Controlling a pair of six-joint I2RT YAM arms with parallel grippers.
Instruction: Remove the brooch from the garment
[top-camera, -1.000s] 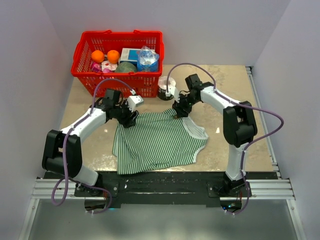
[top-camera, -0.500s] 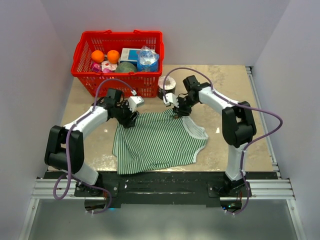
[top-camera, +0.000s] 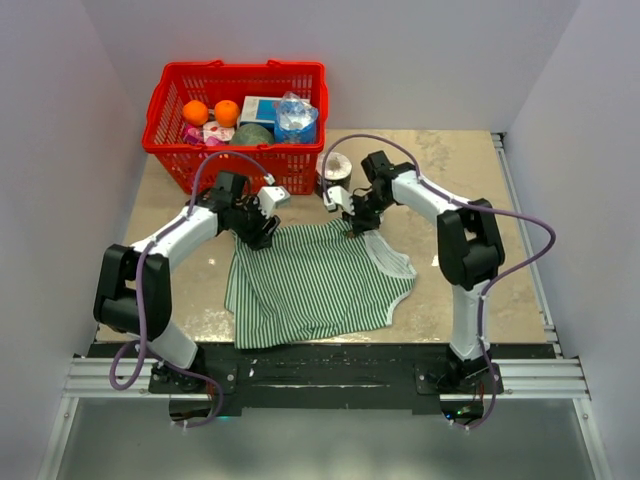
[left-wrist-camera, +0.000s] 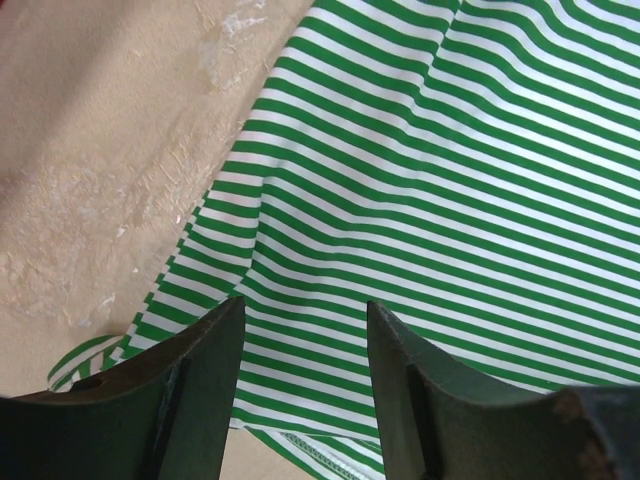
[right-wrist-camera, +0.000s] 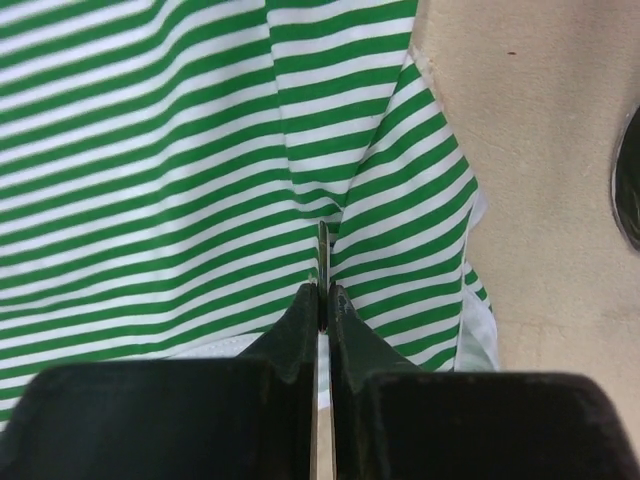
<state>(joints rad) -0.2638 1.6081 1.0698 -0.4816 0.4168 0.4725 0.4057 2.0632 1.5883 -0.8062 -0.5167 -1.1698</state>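
Two pincers sit at the far edge of the garment (top-camera: 310, 285), which lies spread in the middle of the overhead view, so work them as a pair. Your right gripper (right-wrist-camera: 322, 290), at the cloth's upper right corner, has its jaws pressed together on a thin upright sliver (right-wrist-camera: 322, 250) where the stripes pucker. That sliver is the brooch seen edge-on, not only a ridge of cloth; you can tell, since a small brownish disc shows in the overhead view. Your left gripper (left-wrist-camera: 302, 308), at the upper left corner, has its fingers spread over flat striped cloth with nothing clamped. This looks like the moment to pull, so draw the right hand away slowly and straight, and watch the stripes. If they tent up with the fingers, you probably have fabric too, and should press the left hand down to hold the cloth back. A tape roll (top-camera: 334, 167) stands just above the right gripper in the overhead view, so retreat away from it. The red basket (top-camera: 160, 140), full of goods in the upper left, sits close above the left arm and limits any move that way.
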